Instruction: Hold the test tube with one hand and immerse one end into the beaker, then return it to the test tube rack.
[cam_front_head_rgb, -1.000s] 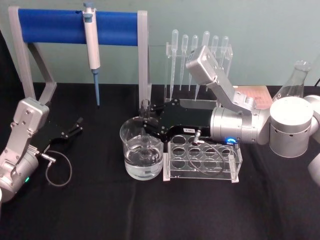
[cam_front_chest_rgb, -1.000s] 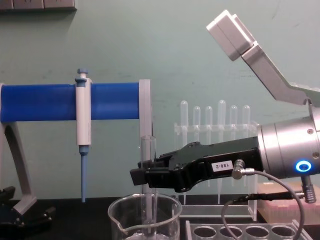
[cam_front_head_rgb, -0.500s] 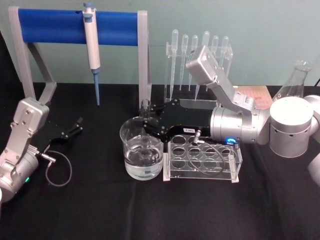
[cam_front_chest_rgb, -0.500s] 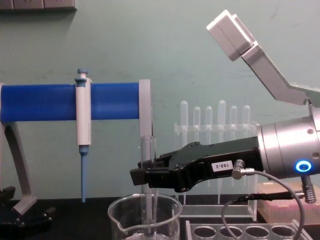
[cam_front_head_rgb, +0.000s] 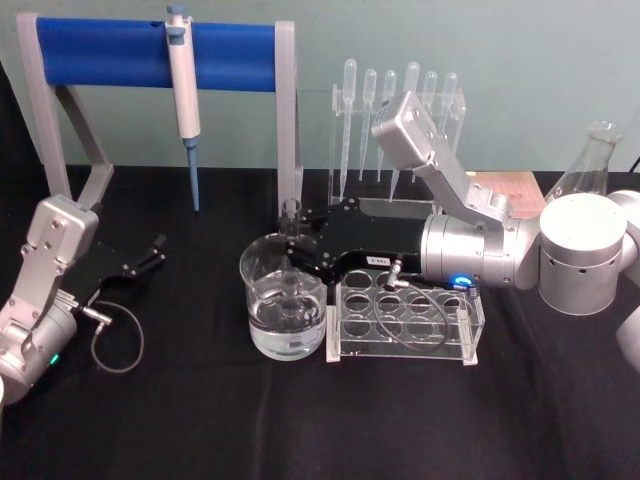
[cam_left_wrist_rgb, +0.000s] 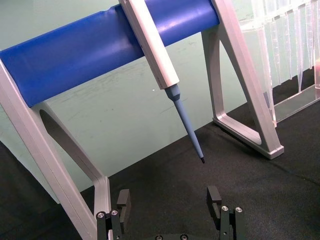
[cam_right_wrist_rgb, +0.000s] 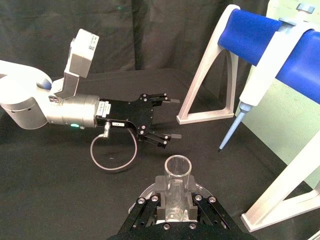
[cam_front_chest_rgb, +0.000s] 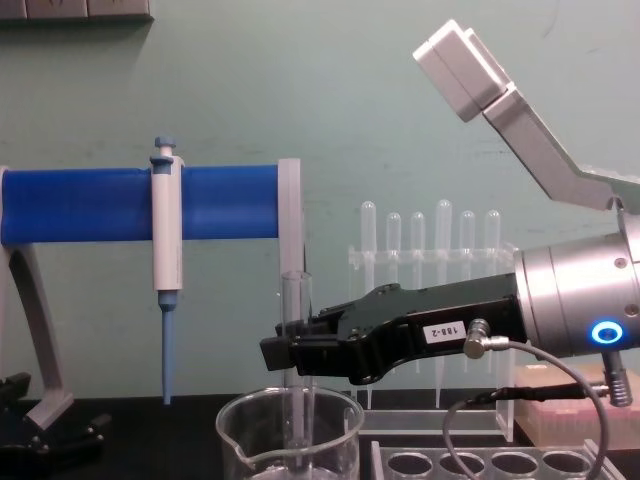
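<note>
We see right claw (cam_front_chest_rgb: 284, 352) clenched on test tube (cam_front_chest_rgb: 294, 296). Tube upright, lower end down inside beaker (cam_front_chest_rgb: 335, 432). Test tube rack (cam_front_head_rgb: 405, 320) just beside beaker. Left claw (cam_front_head_rgb: 155, 252) released, parked at left of bench (cam_front_head_rgb: 200, 410).

Right claw (cam_front_head_rgb: 291, 244) extended level toward the left, clamped tight, left claw (cam_front_head_rgb: 156, 251) parked low, spread wide.
</note>
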